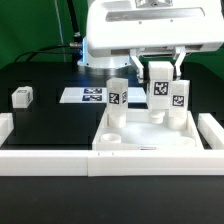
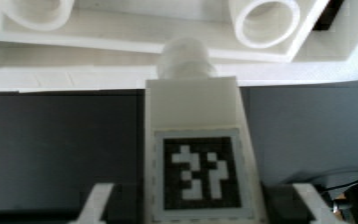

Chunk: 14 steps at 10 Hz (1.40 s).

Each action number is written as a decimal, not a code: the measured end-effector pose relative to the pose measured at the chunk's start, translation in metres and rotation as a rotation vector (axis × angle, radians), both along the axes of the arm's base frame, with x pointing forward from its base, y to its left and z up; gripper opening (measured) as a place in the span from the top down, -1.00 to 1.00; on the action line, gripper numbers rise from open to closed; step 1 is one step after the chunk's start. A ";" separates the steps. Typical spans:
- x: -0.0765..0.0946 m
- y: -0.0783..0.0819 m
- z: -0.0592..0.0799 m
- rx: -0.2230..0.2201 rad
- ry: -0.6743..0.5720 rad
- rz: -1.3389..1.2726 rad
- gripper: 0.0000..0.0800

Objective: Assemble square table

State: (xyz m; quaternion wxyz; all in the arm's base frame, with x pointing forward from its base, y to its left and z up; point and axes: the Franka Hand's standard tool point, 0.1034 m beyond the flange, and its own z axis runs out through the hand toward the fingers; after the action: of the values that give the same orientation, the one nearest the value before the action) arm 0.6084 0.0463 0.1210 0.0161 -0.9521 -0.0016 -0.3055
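— So, which way is the held leg (image 2: pixel 194 150) pointing?
— It is standing upright, its long axis running up and down. Its tagged face is showing to both cameras and its narrow tip is aiming down toward the slab (image 1: pixel 150 135).
— And the gripper (image 1: pixel 161 72)?
— It is pinching that leg from both sides over the slab, holding it a little higher than its neighbours.
— What is sitting on the slab?
— A second leg (image 1: pixel 117 98), toward the exterior view's left, and a third leg (image 1: pixel 178 98), just beside the held one, are standing upright on it. Whether they are sitting in sockets (image 2: pixel 274 25) I cannot tell; two round ones are showing in the wrist view.
— Anything off it?
— A fourth leg (image 1: pixel 22 97) is lying on the table (image 1: pixel 50 125), well apart from the slab, to the left of the marker board (image 1: pixel 90 95) in the exterior view.
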 end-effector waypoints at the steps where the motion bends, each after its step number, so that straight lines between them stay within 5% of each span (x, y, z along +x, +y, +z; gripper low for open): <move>1: 0.000 0.000 0.000 -0.001 0.000 0.001 0.27; 4: -0.001 0.003 -0.001 0.002 0.001 0.001 0.27; 8: 0.006 0.041 -0.011 0.030 0.005 0.008 0.27; 14: 0.002 0.041 -0.030 0.017 0.016 0.016 0.27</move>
State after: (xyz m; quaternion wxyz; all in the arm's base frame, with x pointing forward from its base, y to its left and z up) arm 0.6108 0.0871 0.0911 0.0266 -0.9542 -0.0065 -0.2979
